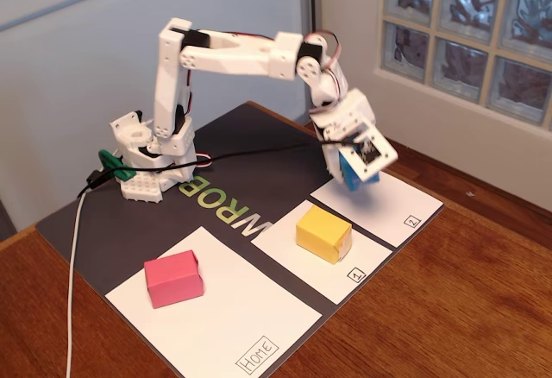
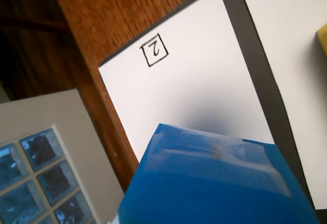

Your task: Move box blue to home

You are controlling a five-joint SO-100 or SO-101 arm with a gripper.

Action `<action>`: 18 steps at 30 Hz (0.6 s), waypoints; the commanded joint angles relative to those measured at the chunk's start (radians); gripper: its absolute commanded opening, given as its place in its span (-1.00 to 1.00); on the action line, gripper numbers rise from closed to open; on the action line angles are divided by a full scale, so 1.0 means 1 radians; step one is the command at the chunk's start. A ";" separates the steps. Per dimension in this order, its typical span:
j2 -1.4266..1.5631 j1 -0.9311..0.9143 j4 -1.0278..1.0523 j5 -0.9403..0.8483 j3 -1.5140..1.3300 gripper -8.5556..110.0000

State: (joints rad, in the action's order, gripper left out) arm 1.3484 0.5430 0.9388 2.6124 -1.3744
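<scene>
The blue box [image 1: 355, 173] hangs in my gripper [image 1: 354, 169], lifted a little above the small white sheet marked 2 [image 1: 392, 201]. The gripper is shut on it. In the wrist view the blue box [image 2: 214, 183] fills the lower part of the picture, with the sheet marked 2 [image 2: 194, 86] under it; the fingers themselves are hidden by the box. The home sheet [image 1: 233, 313], the largest white sheet with the "Home" label [image 1: 259, 354] at its near corner, lies at the front left in the fixed view, well away from the gripper.
A pink block [image 1: 173, 279] sits on the home sheet's far left part. A yellow block [image 1: 323, 234] sits on the sheet marked 1 [image 1: 345, 261], between sheet 2 and home. The arm's base [image 1: 151, 158] stands at the dark mat's back. A glass-block window [image 1: 483, 33] is behind.
</scene>
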 commanded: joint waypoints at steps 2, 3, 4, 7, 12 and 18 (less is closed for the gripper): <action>0.114 -0.018 0.031 -0.015 0.006 -0.87; 0.124 -0.025 0.037 -0.040 0.002 -0.87; 0.138 -0.031 0.038 -0.067 -0.008 -0.87; 0.186 -0.054 0.041 -0.175 -0.037 -0.87; 0.279 -0.103 0.043 -0.417 -0.109 -0.87; 0.367 -0.147 0.101 -0.637 -0.161 -0.87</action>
State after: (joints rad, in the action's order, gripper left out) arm 1.6183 0.4234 0.9986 2.0785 -1.5386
